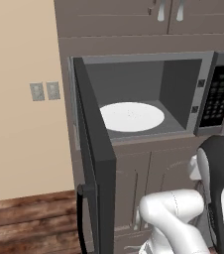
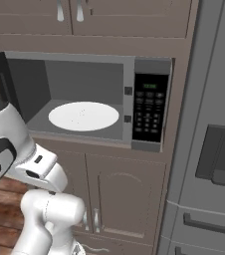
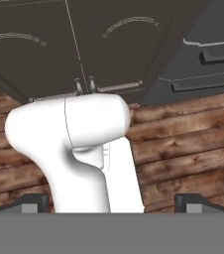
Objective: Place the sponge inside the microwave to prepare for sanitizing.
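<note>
The microwave (image 1: pixel 129 82) is built into the cabinet wall, and its dark door (image 1: pixel 91 149) is swung wide open to the left. Its white round turntable (image 1: pixel 131 116) lies bare in the grey cavity, with the black keypad (image 1: pixel 218 96) to the right. From the other side I see the same microwave (image 2: pixel 84 79), turntable (image 2: pixel 83 115) and keypad (image 2: pixel 149 107). The sponge is out of view. My gripper (image 3: pixel 112 204) is low, facing the wooden floor and lower cabinets; its fingertips (image 3: pixel 34 202) stand far apart, open, holding nothing.
Lower cabinet doors (image 2: pixel 124 194) sit under the microwave and upper cabinets (image 1: pixel 161 10) above it. A grey fridge (image 2: pixel 214 149) stands to the right. Left of the open door is a beige wall with outlets (image 1: pixel 44 91) over wood floor (image 1: pixel 29 218).
</note>
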Available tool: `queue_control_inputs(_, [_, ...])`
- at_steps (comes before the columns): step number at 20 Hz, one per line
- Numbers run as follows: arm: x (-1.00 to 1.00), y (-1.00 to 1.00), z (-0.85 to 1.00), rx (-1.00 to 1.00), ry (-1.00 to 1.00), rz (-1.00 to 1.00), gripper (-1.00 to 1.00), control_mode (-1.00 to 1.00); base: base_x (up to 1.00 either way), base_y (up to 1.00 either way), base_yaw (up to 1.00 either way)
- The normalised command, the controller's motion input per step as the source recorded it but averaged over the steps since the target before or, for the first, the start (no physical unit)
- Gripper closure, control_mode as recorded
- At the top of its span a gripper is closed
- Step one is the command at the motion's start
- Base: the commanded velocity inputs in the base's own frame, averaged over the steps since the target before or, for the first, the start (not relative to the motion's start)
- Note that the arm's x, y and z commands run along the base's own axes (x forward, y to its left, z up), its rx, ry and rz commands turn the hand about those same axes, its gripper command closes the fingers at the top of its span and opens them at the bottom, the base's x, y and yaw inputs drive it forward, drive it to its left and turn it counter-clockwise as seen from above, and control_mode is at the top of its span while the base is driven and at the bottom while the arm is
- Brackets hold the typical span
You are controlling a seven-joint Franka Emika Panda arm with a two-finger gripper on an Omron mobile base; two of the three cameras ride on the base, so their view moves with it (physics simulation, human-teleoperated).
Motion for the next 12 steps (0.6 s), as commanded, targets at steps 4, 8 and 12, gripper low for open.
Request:
queue_control_inputs(4, [0.34, 0.04, 0.08, 0.0, 0.02, 0.0, -1.0, -1.0, 0.0, 0.0, 0.0])
queue_control_inputs(8, [0.12, 0.11, 0.16, -0.03, 0.0, 0.0, -1.0, -1.0, 0.0, 0.0, 0.0])
queue_control_inputs(12, [0.11, 0.34, 0.01, -0.01, 0.0, 0.05, -1.0, -1.0, 0.0, 0.0, 0.0])
